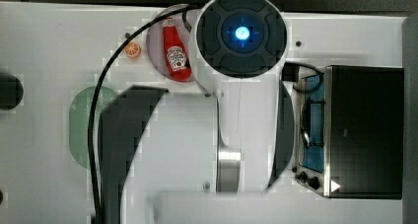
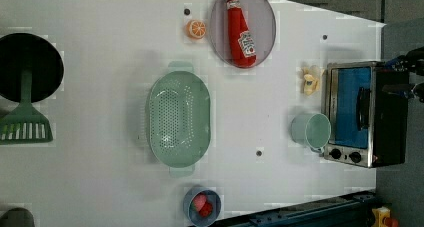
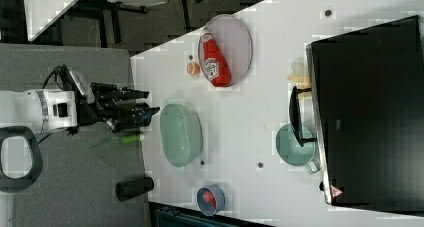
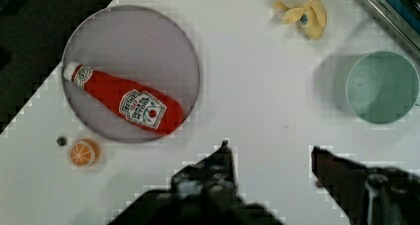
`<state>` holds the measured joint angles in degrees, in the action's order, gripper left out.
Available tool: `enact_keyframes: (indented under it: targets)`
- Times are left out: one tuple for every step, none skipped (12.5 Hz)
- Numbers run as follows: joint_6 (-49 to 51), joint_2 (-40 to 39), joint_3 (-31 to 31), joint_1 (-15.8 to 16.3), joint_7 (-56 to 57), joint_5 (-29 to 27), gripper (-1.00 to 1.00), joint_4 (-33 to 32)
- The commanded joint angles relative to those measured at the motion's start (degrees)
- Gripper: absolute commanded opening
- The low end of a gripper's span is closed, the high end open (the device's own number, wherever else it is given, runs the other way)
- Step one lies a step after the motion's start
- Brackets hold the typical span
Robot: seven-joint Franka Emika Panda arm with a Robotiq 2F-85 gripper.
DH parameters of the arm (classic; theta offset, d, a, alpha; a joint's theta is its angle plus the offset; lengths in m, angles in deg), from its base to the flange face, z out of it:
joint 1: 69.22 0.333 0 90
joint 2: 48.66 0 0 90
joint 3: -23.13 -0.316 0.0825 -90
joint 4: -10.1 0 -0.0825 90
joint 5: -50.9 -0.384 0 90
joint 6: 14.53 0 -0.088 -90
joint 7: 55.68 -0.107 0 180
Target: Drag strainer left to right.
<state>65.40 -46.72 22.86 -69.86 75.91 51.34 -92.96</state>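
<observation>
**Green strainer waited for a push or a pull**

Mint-green plastic showed at the top view's left, where part of the strainer (image 1: 81,120) peeked out from behind the big white arm (image 1: 231,100) and a black cable (image 1: 96,135). A ketchup bottle (image 1: 176,49) lay on a round plate (image 1: 157,61), and an orange slice (image 1: 131,49) sat beside the plate. A toy oven (image 1: 362,130) stood at the top view's right.

In the left view the strainer (image 2: 178,118) sat near the middle of the white table (image 2: 100,77), well apart from the small green cup (image 2: 311,130) by the oven. It was an oval with many little holes in the middle and a small tab handle (image 2: 181,66) at each end. It looked light and stiff, so it would likely slide easily on the smooth table. It might also spin or tip if pushed on one end only. The thin rim of a long side or one of the tabs looked like the best place to hold.

In the right view the gripper (image 3: 145,112) hung off the table edge, near the strainer (image 3: 181,134) but not touching it.

In the wrist view the claw's two fingers (image 4: 218,168) stood apart with only bare table between them, so it held nothing. A toy banana (image 4: 303,9) lay near the cup (image 4: 381,86).
</observation>
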Motion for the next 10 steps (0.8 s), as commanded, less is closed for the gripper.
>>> enact_keyframes:
  targets:
    - [14.4,32.4,2.2,-0.7,3.4,1.8,0.59,-14.6]
    - [14.4,32.4,2.1,-0.7,3.4,1.8,0.81,-14.7]
    - [14.3,32.4,1.9,-0.6,3.4,1.8,0.99,-14.8]
    - [14.3,32.2,1.1,-0.5,3.4,1.6,1.0,-15.2]
    - [14.3,31.7,-0.3,-0.2,3.4,0.9,1.0,-15.6]
    - [14.1,31.0,-2.1,0.2,3.3,0.2,1.0,-16.0]
    - [13.2,30.1,-4.5,0.5,2.9,-0.5,1.0,-16.5]
    - [11.8,28.9,-7.2,0.7,2.1,-0.8,1.0,-16.9]
    - [9.9,27.4,-10.2,0.8,0.6,-0.9,1.0,-17.4]
    - [7.4,25.6,-13.3,0.8,-1.7,-0.9,1.0,-17.8]
